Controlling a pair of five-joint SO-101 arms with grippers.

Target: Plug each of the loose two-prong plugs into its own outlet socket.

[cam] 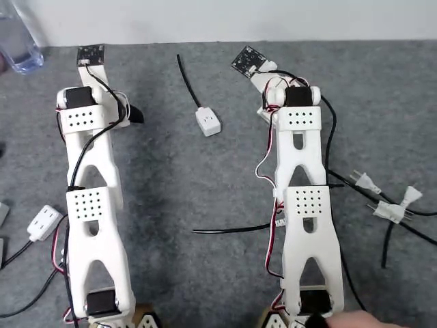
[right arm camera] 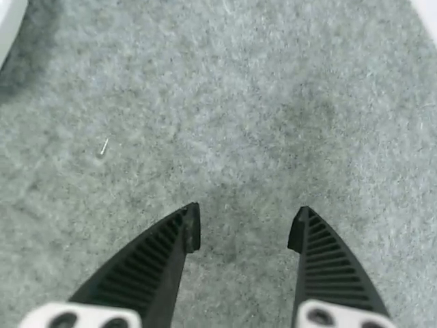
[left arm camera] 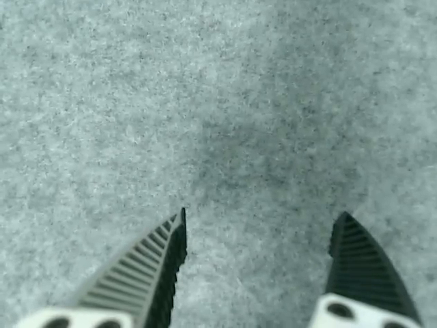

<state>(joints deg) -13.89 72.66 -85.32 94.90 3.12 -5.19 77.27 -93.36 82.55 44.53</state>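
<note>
Both grippers sit over bare grey table [cam: 171, 198], fingers apart, holding nothing: left gripper [left arm camera: 263, 215], right gripper [right arm camera: 249, 207].

What matters for you is that both loose plugs lie on the outer side of the plug-side arm [cam: 304, 205]. They are level with its lower link, so well behind its gripper and a full arm's span from the other arm [cam: 92, 212]. The plug-side arm is clearly nearer. I'd expect you to fold it back and swing outward.

- **Plugs:** the near plug [cam: 366, 182] lies diagonally, prongs aimed toward the arm and cord trailing away. The far plug [cam: 395, 209] sits among crossing black cords [cam: 387, 242], and I can't read its prong direction.
- **Sockets:** the centre outlet [cam: 208, 121] lies between the arms, toward their far end. The side outlet [cam: 44, 223] lies beside the other arm, well apart from the plugs.

Nothing in the wrist views settles which arm is left. The white sliver [right arm camera: 7, 27] at the right wrist view's edge is cut off, so I can't identify it.
</note>
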